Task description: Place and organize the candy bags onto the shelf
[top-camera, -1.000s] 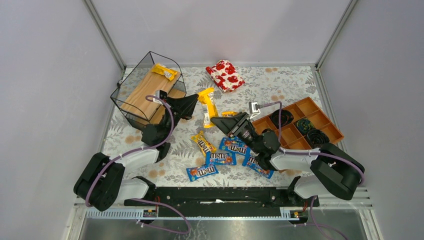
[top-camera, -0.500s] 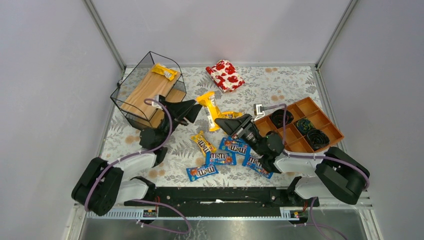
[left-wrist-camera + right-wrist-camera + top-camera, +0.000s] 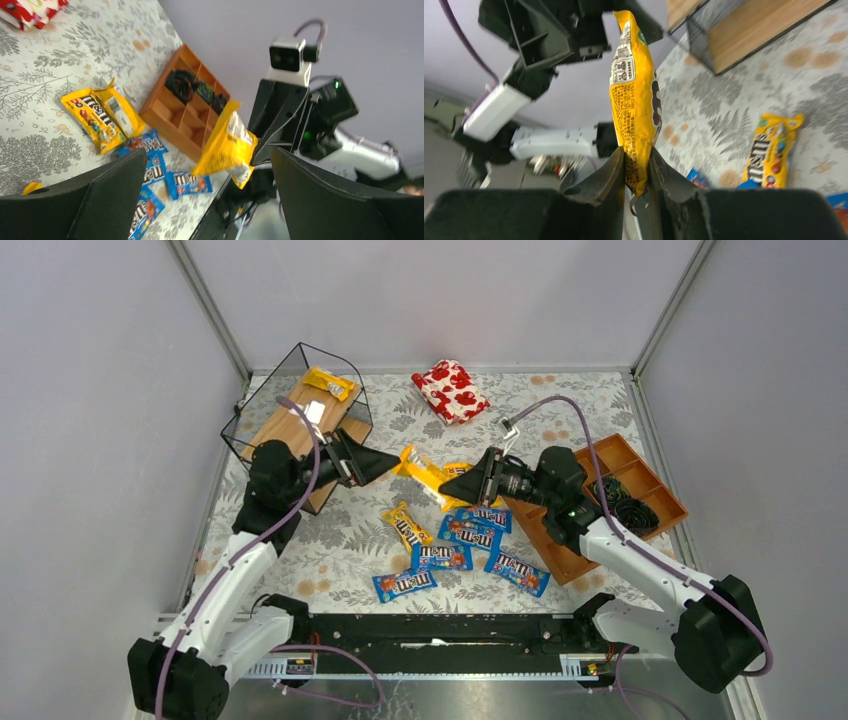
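A yellow candy bag (image 3: 424,468) (image 3: 634,85) hangs above the table's middle, pinched at its lower end by my right gripper (image 3: 452,485) (image 3: 636,161), which is shut on it. Just left of the bag's other end, my left gripper (image 3: 388,462) (image 3: 208,155) is wide open with nothing between its fingers; the held bag (image 3: 227,147) floats in front of them. The wire shelf (image 3: 300,420) with wooden boards stands at the back left, one yellow bag (image 3: 328,383) on its top board. Another yellow bag (image 3: 405,523) and several blue bags (image 3: 442,557) lie on the table.
A red-and-white floral pouch (image 3: 452,390) lies at the back centre. The orange-brown compartment tray (image 3: 612,458) with dark coils sits at the right, under my right arm. Two more yellow bags lie near the tray.
My left gripper opened and let go of the yellow bag, moving down a little. My right gripper closed on the bag's other end and now holds it alone.
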